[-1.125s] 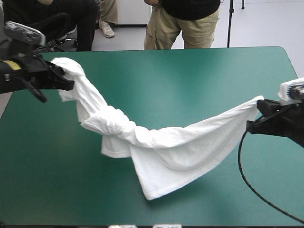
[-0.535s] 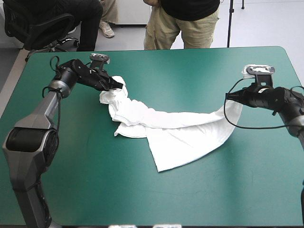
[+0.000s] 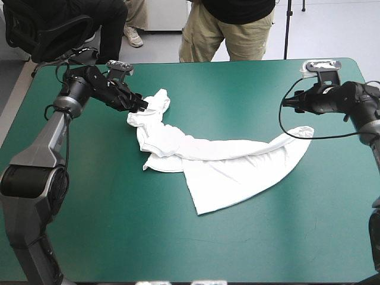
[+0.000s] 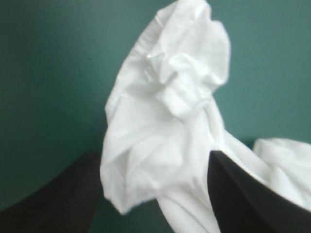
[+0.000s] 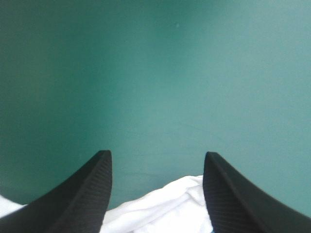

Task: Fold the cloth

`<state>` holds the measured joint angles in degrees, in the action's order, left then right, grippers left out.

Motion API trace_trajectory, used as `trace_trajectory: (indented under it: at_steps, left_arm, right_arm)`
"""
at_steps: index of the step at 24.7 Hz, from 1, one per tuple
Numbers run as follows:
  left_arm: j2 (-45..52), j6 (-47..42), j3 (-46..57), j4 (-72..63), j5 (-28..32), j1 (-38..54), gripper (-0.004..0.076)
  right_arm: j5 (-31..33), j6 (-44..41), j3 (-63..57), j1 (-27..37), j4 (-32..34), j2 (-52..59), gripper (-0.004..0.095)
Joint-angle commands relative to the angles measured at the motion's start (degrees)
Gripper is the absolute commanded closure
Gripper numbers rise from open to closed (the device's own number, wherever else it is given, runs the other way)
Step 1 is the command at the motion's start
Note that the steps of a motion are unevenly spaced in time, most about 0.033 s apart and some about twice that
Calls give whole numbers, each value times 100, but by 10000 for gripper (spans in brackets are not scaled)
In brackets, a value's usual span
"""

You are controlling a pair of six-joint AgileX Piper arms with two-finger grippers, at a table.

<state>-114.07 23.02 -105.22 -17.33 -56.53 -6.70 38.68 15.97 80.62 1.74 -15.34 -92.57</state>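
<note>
While the white T-shirt (image 3: 219,166) lies twisted in a sagging band across the middle of the teal-green worktop (image 3: 237,249), the fold itself has not yet begun. The garment runs from a crumpled knot toward the far left corner, through a bunched middle, to a broad flat flap pointing at the near edge, and on to a narrow tail at the right.

Judged from this, the step in hand is laying out: the shirt must be spread flat before any fold can be made. The next move appears to call for a fresh grip at two matching corners, at the shoulders or the hem. A pull apart would then take out the twist. Gripping the knot alone would likely drag the tangle along.

The left hand (image 3: 141,105) hovers above the knot's far-left end, clear of it. Its wrist view shows its black fingers (image 4: 68,194) standing apart, with a loose wad of white cloth between them that is not pinched.

The right hand (image 3: 286,104) is held over bare worktop beyond the tail, toward the far right corner, near the cloth but apart from it. Its fingers are spread wide with nothing between the tips. Only the tail's edge shows low between their bases.
</note>
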Motion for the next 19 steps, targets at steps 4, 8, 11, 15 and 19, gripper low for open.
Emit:
trace_trajectory:
  at_steps: [4,8,11,15,19]
  left_arm:
    - [1462,-85,-74,-89,-947,-369,304]
    - [2037,-254,505,35,-946,-883,307]
    - [2414,-459,1307,272,-866,-1345,307]
    - [2753,-1430,2915,1163,160,-1739,307]
    - [2689,-1589,3716,1020,903,-1347,307]
  right_arm:
    - [713,-45,653,42,-39,1000,371]
    - [1099,-74,653,42,-43,1578,372]
    - [1482,-109,653,42,-53,1957,372]
    - [1685,-109,642,42,-42,2437,371]
    - [1598,-137,550,42,-67,2454,372]
